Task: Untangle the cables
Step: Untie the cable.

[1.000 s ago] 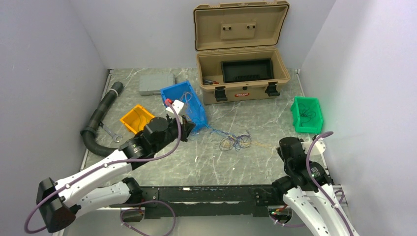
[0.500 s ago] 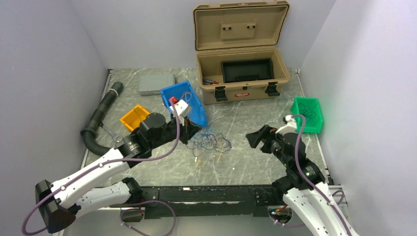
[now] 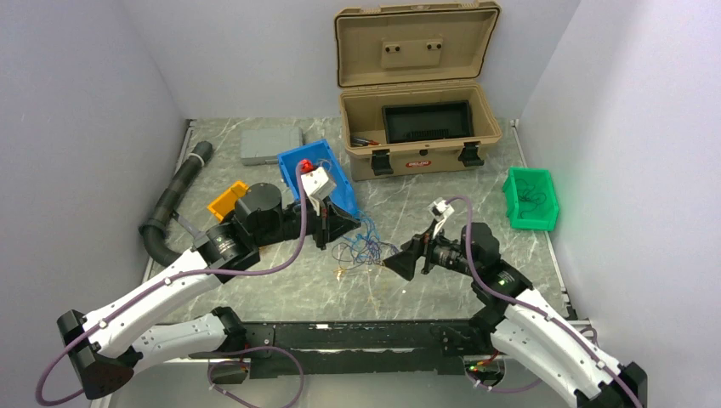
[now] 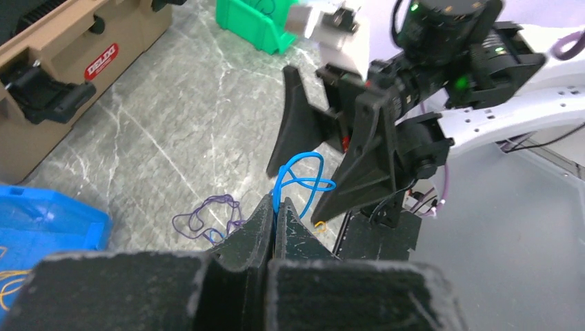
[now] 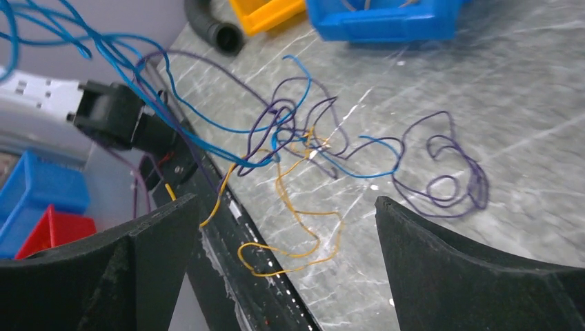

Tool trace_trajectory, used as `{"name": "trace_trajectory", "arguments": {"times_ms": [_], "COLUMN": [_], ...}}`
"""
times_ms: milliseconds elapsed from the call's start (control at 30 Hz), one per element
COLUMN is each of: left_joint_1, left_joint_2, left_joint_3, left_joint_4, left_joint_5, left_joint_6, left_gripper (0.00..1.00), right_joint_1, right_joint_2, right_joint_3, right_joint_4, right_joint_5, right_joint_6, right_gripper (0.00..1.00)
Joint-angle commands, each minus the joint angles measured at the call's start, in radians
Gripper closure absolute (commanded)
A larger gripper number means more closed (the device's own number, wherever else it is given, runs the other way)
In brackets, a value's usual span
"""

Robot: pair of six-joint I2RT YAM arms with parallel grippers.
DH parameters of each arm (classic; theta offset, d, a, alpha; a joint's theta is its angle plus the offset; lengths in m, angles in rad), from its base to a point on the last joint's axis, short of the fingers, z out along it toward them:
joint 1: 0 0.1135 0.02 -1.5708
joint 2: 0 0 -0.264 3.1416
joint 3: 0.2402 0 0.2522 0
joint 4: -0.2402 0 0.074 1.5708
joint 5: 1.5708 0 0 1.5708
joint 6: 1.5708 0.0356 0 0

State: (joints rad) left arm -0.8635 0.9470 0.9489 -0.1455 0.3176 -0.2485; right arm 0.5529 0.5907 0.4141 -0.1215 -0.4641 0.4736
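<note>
1. While the left gripper (image 3: 350,226) hangs just near of the blue bin (image 3: 343,194), its jaws are pressed together on a blue strand of the cables (image 3: 364,251). The left wrist view shows a blue loop poking straight out of the pinch.
2. Right gripper (image 3: 405,259) points at it from the right with its jaws spread wide apart and nothing between them. Its tips sit just right of the tangle.
3. The cables are a loose mess on the table (image 3: 442,195), about mid-way, between the two grippers. Blue strands climb off the surface up to the left gripper. Purple loops lie flat on the right side of the pile, and the orange ones trail toward the near edge.
4. The strands cross each other in one knotty spot in the middle of the pile, so definitely not untangled yet.
5. Green bin (image 3: 529,212) over on the right has some dark thin wire in it, well apart from the pile.
6. Far side there's a tan case (image 3: 361,157) with its lid up, and a grey box (image 3: 270,144) to its left.
7. Left edge has a yellow bin (image 3: 223,202) partly behind the left arm, and a black hose (image 3: 174,195).
</note>
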Motion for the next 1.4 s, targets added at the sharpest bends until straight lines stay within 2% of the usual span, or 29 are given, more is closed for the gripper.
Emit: {"name": "trace_trajectory", "arguments": {"times_ms": [0,233,433,567,633,733,800,900,933,1067,1133,1300,1367], "left_joint_1": [-0.005,-0.01,-0.02,-0.02,-0.02,-0.02,-0.02,-0.021,-0.02,-0.02,-0.021,-0.018,-0.016], "left_joint_2": [0.006,0.014,0.037,0.051,0.054,0.043,0.028,0.003,-0.005,-0.035,-0.054,-0.112,-0.131], "left_joint_3": [0.082,0.117,0.157,0.174,0.186,0.207,0.224,0.245,0.25,0.277,0.286,0.301,0.298], "left_joint_4": [0.004,0.021,0.053,0.089,0.097,0.097,0.083,0.046,0.032,-0.05,-0.1,-0.261,-0.312], "left_joint_5": [0.087,0.151,0.198,0.189,0.181,0.164,0.138,0.098,0.082,0.004,-0.085,-0.472,-0.615], "left_joint_6": [0.006,-0.021,-0.06,-0.103,-0.114,-0.11,-0.099,-0.075,-0.064,-0.022,-0.009,-0.017,-0.02], "left_gripper": [1.0,1.0,1.0,1.0,1.0,1.0,1.0,1.0,1.0,1.0,1.0,1.0,1.0], "right_joint_1": [0.107,0.205,0.275,0.309,0.323,0.326,0.327,0.325,0.325,0.324,0.323,0.323,0.323], "right_joint_2": [0.035,0.036,0.112,0.191,0.22,0.234,0.218,0.15,0.121,-0.034,-0.114,-0.26,-0.272], "right_joint_3": [0.009,-0.048,-0.05,-0.056,-0.064,-0.086,-0.115,-0.143,-0.15,-0.169,-0.165,-0.114,-0.106], "right_joint_4": [0.145,0.303,0.398,0.483,0.503,0.495,0.466,0.356,0.291,0.009,-0.166,-0.703,-0.778], "right_joint_5": [0.004,0.011,0.107,0.142,0.194,0.367,0.49,0.711,0.793,1.026,1.141,1.421,1.441], "right_joint_6": [-0.066,-0.105,-0.141,-0.137,-0.122,-0.041,0.02,0.141,0.193,0.365,0.484,1.058,1.164], "right_gripper": [0.0,0.0,0.01,0.08,0.21,0.57,0.72,0.98,1.0,1.0,1.0,1.0,1.0]}}
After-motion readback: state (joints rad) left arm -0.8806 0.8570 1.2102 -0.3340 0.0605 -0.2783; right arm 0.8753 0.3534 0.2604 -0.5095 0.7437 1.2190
